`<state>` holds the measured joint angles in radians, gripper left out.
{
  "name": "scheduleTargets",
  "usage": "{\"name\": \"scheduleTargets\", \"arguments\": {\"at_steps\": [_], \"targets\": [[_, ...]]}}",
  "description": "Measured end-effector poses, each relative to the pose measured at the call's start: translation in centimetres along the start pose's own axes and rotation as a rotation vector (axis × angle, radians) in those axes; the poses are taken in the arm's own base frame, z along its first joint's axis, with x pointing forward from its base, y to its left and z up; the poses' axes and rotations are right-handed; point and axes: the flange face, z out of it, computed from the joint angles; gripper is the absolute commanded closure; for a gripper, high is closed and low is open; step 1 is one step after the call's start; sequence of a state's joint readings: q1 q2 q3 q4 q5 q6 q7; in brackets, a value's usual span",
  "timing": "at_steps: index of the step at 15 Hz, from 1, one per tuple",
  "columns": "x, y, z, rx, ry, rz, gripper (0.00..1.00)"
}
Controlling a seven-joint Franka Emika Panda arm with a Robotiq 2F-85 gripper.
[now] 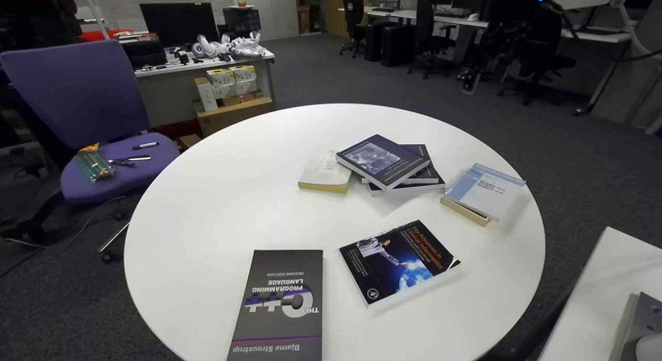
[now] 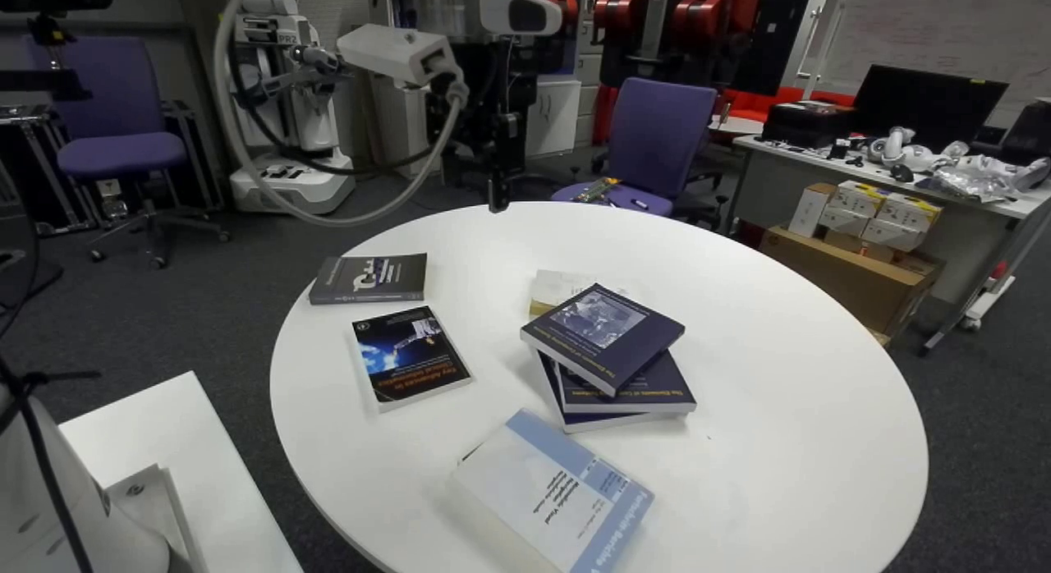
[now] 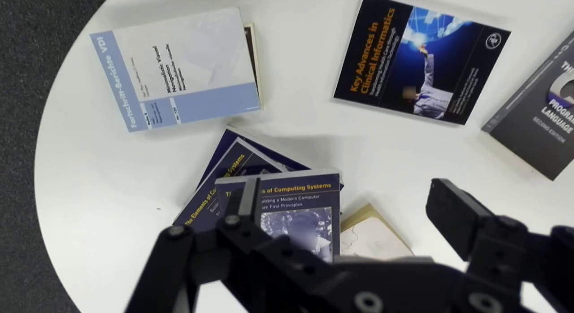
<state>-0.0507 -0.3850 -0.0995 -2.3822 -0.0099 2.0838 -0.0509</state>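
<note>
Hanging above the round white counter [image 1: 222, 211], the gripper [image 3: 343, 193] has its fingers [image 3: 454, 210] spread wide. Nearest to it in the wrist view is a stack of three dark-blue books [image 3: 291, 191], the upper two titled The Elements of Computing Systems and turned at different angles. Dark against a dark background in one exterior view, the gripper is easier to make out in the other, and it is well above the height of the stack. Just beside the stack lies a cream-covered book [image 2: 562, 286], partly hidden by it in an exterior view. Near the stack, Fortschritt-Berichte VDI [image 3: 179, 71] rests atop another book [image 1: 464, 212] with yellowed pages. Farther from the stack is Key Advances in Clinical Informatics [image 3: 421, 64], and farther still The C++ Programming Language [image 1: 284, 301]. A purple office chair [image 1: 77, 92] stands beside the counter, well apart from the stack.
</note>
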Motion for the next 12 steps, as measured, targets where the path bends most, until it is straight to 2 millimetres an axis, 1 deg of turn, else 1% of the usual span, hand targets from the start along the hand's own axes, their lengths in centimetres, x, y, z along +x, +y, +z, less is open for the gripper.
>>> {"name": "scheduleTargets", "arguments": {"at_steps": [3, 8, 10, 12], "targets": [[4.0, 0.6, 1.6, -0.017, 0.003, 0.005, 0.0], [11.3, 1.4, 4.1, -0.069, -0.017, -0.031, 0.0], [13.8, 2.0, 4.4, -0.094, -0.01, -0.039, 0.0], [15.3, 2.4, 4.3, -0.105, -0.005, -0.038, 0.0]]}}
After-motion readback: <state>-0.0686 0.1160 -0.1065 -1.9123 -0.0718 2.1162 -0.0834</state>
